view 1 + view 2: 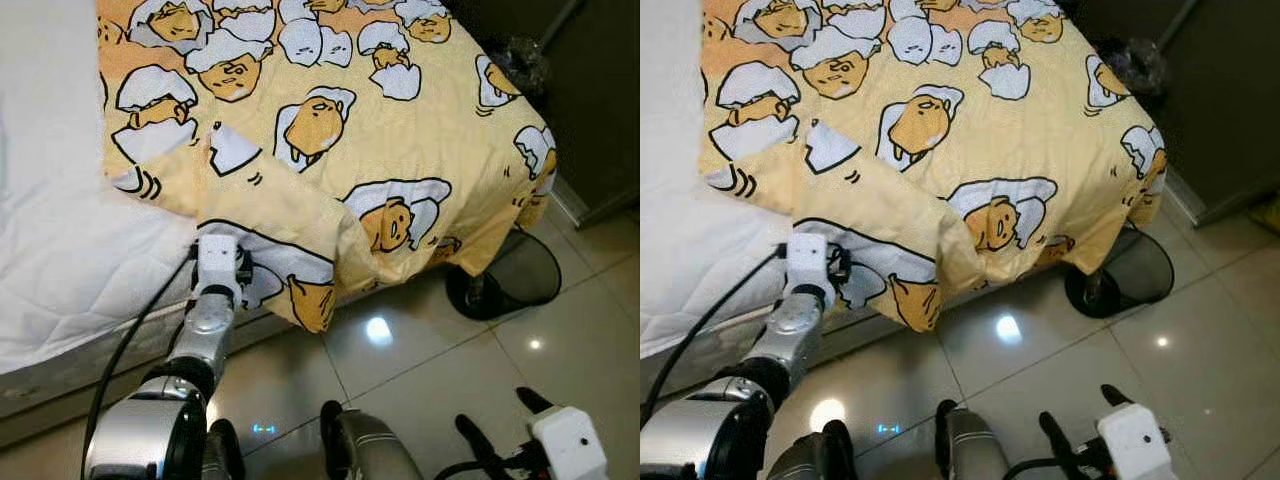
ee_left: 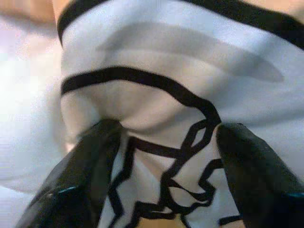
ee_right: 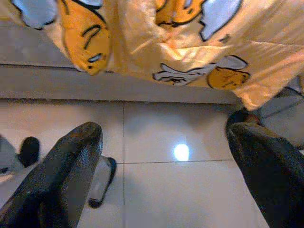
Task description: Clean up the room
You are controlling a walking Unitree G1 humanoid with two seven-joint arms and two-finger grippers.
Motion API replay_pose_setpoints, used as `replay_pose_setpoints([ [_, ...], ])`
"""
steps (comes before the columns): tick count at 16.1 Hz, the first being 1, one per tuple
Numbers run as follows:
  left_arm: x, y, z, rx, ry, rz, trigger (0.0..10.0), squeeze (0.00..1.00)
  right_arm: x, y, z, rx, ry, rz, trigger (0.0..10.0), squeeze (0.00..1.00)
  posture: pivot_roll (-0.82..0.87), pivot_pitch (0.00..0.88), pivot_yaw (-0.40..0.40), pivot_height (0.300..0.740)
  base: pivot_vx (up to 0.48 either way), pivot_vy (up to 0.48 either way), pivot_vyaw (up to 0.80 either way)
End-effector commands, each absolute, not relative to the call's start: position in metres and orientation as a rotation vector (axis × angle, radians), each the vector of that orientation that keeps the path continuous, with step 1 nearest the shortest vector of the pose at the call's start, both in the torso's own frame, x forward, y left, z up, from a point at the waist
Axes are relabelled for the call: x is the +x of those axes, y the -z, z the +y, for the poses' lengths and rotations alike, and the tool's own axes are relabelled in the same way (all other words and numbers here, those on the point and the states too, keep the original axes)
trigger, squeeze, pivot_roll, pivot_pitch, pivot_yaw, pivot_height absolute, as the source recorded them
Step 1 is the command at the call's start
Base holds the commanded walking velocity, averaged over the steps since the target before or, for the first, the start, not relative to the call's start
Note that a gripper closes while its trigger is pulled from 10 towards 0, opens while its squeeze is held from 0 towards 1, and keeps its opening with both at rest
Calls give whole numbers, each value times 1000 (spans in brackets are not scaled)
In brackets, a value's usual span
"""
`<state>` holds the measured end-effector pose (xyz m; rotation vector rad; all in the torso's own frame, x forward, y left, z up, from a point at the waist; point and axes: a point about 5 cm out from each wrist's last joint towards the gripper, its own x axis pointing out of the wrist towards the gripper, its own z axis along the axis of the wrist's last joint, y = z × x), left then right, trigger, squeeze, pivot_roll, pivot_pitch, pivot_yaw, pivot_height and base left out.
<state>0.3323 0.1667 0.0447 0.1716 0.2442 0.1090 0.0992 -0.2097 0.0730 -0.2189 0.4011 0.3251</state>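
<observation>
A yellow blanket printed with cartoon egg figures lies over the bed, and its folded corner hangs off the bed's edge towards the floor. My left gripper is pushed up against that hanging fold. It is open, with white and black printed cloth bulging between its two fingers. My right gripper is open high over the tiled floor, at the lower right, with nothing between its fingers.
The bare white mattress takes up the left side of the bed. A round black mesh bin sits on the glossy tiles by the bed's corner. A dark wall or cabinet closes the right.
</observation>
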Motion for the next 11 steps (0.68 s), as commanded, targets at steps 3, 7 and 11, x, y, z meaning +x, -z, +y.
replay_pose_setpoints([
  [3, 317, -38, 150, 100, -84, 158, 10000, 1000, 95, -67, -208, -195, -334, 442, 10000, 176, -460, 279, -103, 740, 0, 0, 0],
  [7, 305, -26, 131, 76, -18, 188, 10000, 1000, 96, -66, -209, -202, -321, 435, 10000, 173, -451, 284, -99, 740, 0, 0, 0],
  [11, 330, -60, 179, 173, -222, 75, 10000, 1000, 94, -71, -201, -206, -371, 402, 10000, 176, -454, 285, -102, 740, 0, 0, 0],
])
